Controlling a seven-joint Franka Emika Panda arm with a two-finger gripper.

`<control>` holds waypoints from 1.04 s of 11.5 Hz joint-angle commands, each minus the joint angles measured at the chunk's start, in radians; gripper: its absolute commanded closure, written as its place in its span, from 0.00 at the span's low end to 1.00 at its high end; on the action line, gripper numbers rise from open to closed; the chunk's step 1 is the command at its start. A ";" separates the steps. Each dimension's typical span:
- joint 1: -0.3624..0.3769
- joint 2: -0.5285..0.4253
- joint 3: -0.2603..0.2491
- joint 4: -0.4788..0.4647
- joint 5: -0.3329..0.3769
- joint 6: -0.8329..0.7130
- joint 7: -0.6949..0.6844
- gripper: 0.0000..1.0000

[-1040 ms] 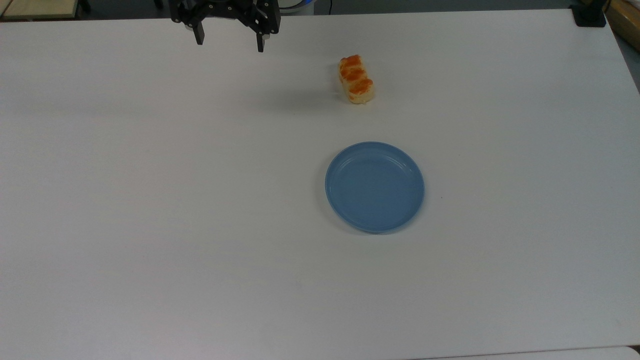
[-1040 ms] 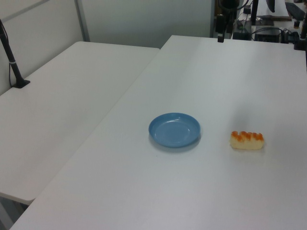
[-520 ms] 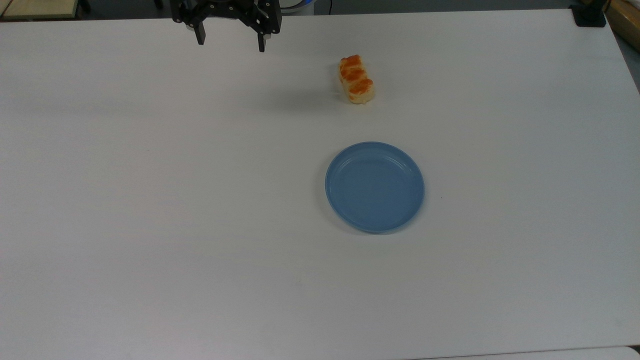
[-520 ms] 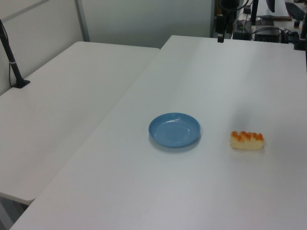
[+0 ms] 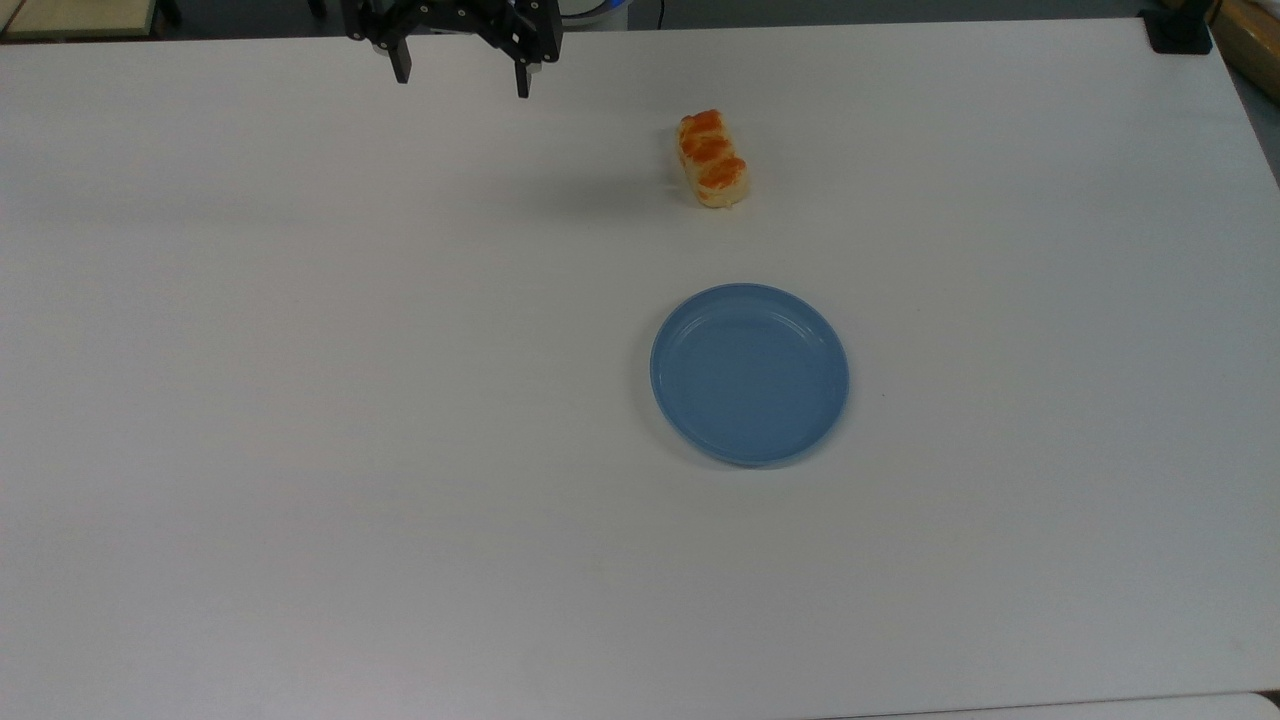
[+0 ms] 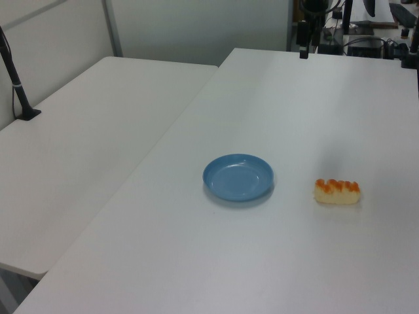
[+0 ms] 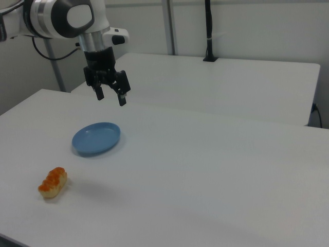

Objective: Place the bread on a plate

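No readable text, label, brand, number or sign appeared anywhere in the three views.

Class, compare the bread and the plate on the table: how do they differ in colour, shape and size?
The bread is pale yellow with orange-brown bumps; the plate is plain light blue. The bread is an oblong lump standing taller; the plate is round and shallow. The bread is much narrower than the plate. Both rest apart on the white table, untouched.
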 commanded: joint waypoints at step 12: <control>-0.002 -0.007 -0.013 0.014 -0.002 -0.030 -0.012 0.00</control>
